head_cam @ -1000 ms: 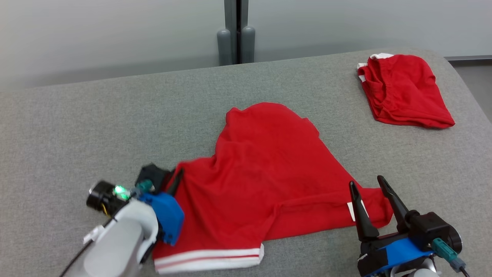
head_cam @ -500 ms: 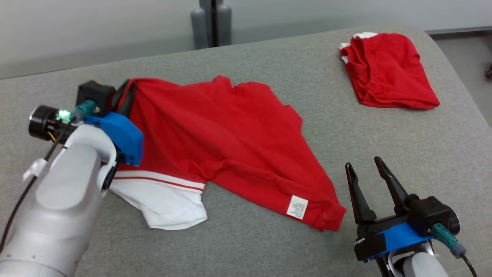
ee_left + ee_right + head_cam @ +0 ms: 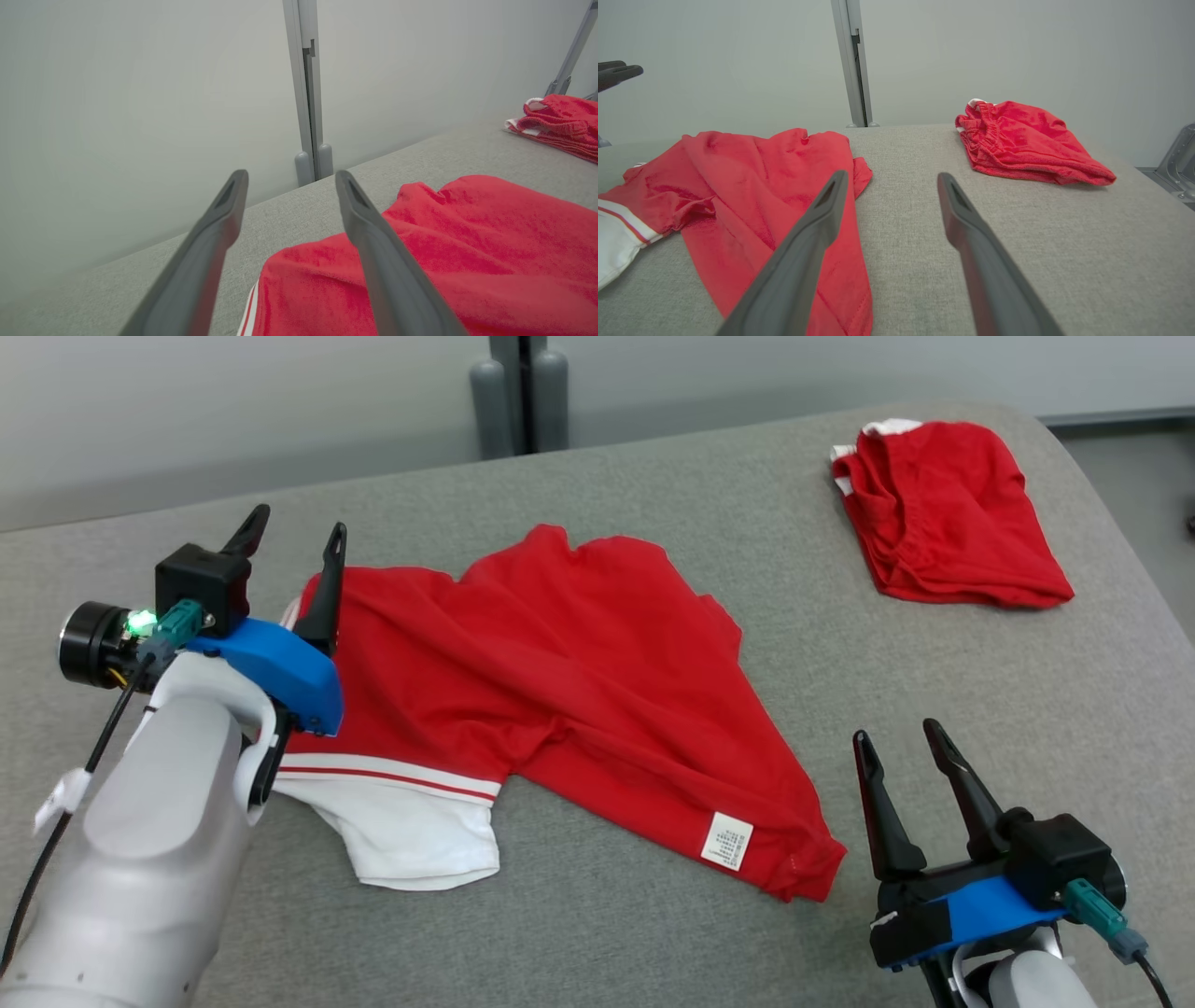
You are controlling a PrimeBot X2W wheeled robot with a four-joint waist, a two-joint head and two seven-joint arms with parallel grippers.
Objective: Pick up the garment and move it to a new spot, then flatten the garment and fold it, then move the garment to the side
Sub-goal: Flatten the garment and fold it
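The red garment (image 3: 560, 681) with a white striped hem (image 3: 401, 812) lies spread and wrinkled across the middle of the grey table (image 3: 653, 933). My left gripper (image 3: 299, 519) hovers over the garment's far left edge, open, with nothing between its fingers. The left wrist view shows the same gripper (image 3: 290, 175) with the red cloth (image 3: 444, 242) lying under its right finger. My right gripper (image 3: 894, 730) stands open near the table's front right, just right of the garment's corner with the white label (image 3: 725, 841). From the right wrist its fingers (image 3: 892, 174) point past the garment (image 3: 752, 186).
A second red garment (image 3: 943, 513) lies bunched at the far right of the table, also seen from the right wrist (image 3: 1027, 144). A grey post (image 3: 520, 392) stands against the wall behind the table. The table's right edge curves down near that bundle.
My left gripper carried the garment's edge to the far left, then opened and let it go. The cloth has settled but is still wrinkled. The right gripper has stayed open.
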